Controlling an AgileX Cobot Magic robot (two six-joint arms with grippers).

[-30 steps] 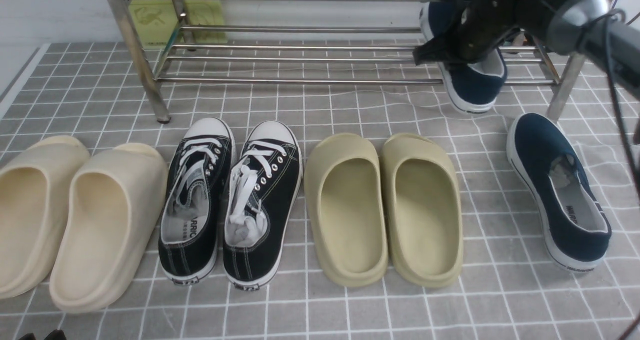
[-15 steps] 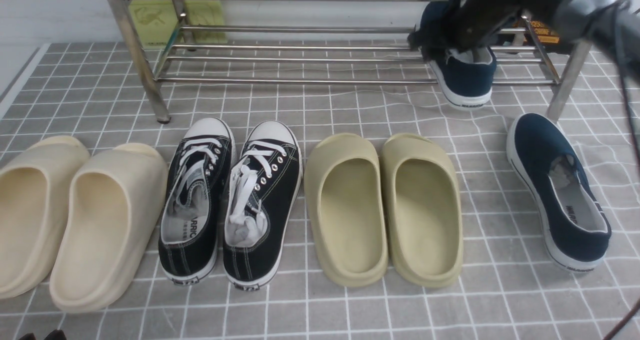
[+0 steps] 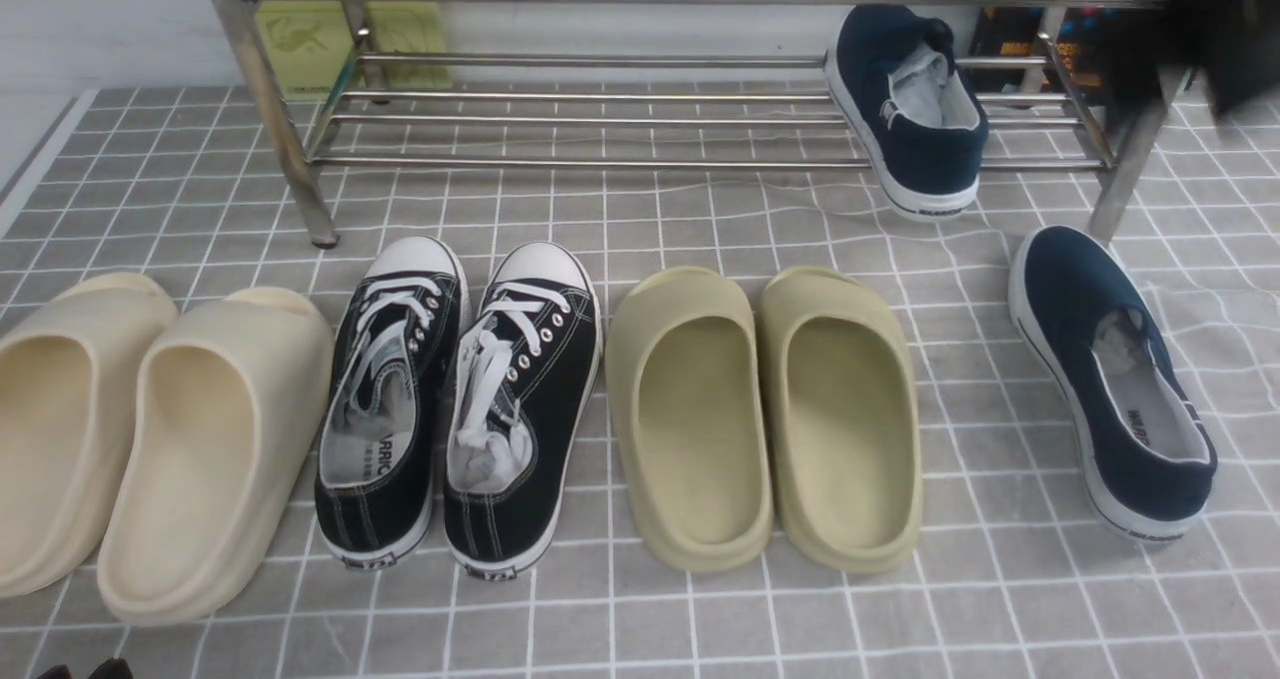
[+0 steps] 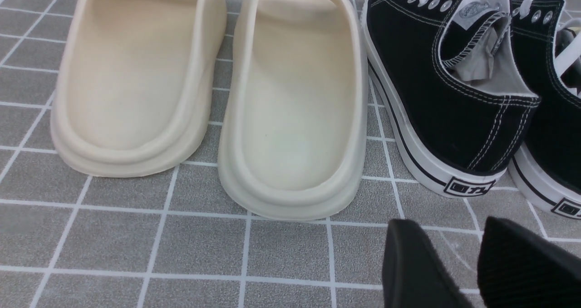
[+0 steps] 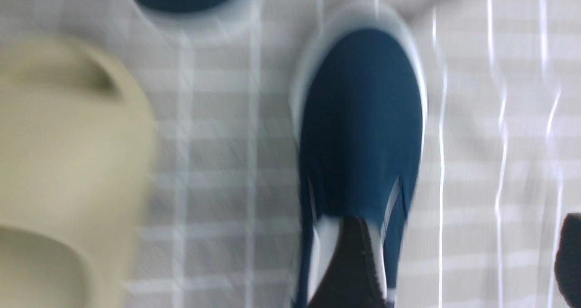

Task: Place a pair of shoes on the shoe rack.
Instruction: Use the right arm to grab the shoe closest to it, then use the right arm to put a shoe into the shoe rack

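One navy slip-on shoe (image 3: pixel 908 109) lies across the bars of the steel shoe rack (image 3: pixel 600 114) at its right end, with its heel hanging over the front bar. The other navy shoe (image 3: pixel 1110 379) lies on the checked cloth at the right, in front of the rack's leg. In the right wrist view this shoe (image 5: pixel 363 126) is below my right gripper (image 5: pixel 460 253), which is wide open and empty; the picture is blurred. In the front view my right arm (image 3: pixel 1225 44) is a dark blur at the top right. My left gripper (image 4: pixel 447 235) is open and empty, low over the cloth.
In a row in front of the rack lie cream slides (image 3: pixel 140 429), black lace-up sneakers (image 3: pixel 460 399) and olive slides (image 3: pixel 765 409). The left wrist view shows the cream slides (image 4: pixel 290 104) and a black sneaker heel (image 4: pixel 454 104) just ahead of the fingers. Boxes stand behind the rack.
My right gripper has let go of the navy shoe on the rack and pulled away to the upper right. The shoe now rests on the bars by itself.
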